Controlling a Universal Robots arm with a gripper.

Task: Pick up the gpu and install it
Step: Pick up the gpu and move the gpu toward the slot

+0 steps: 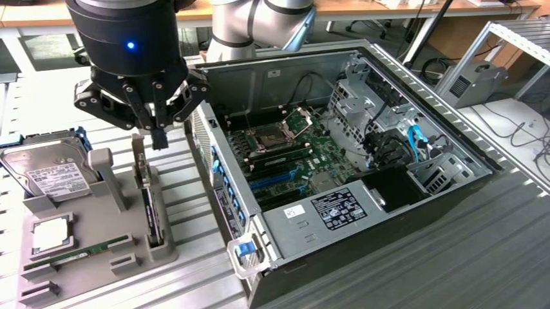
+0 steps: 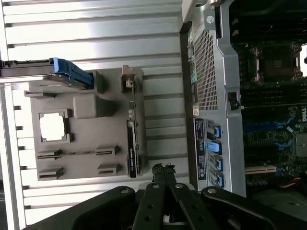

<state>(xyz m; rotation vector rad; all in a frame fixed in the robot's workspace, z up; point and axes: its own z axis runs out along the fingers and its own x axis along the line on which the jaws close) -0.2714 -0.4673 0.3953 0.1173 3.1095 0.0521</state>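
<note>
The gpu [image 1: 149, 196] stands on its edge in a slot of the grey holder [image 1: 94, 212], a thin dark card with a metal bracket at its far end. In the wrist view the gpu [image 2: 132, 146] runs along the edge of the holder [image 2: 88, 105] that faces the case. My gripper [image 1: 160, 138] hangs well above the holder, to the case side of the card, fingers shut together with nothing between them and apart from the card. Its closed fingertips [image 2: 163, 168] show beside the card's end in the wrist view.
The open computer case [image 1: 344, 161] lies at the exterior view's right, its motherboard [image 1: 288, 161] exposed; its rear panel [image 2: 211, 86] is close to the holder. On the holder also sit a silver hard drive [image 1: 50, 172], a CPU [image 1: 51, 233] and a green RAM stick [image 1: 77, 252].
</note>
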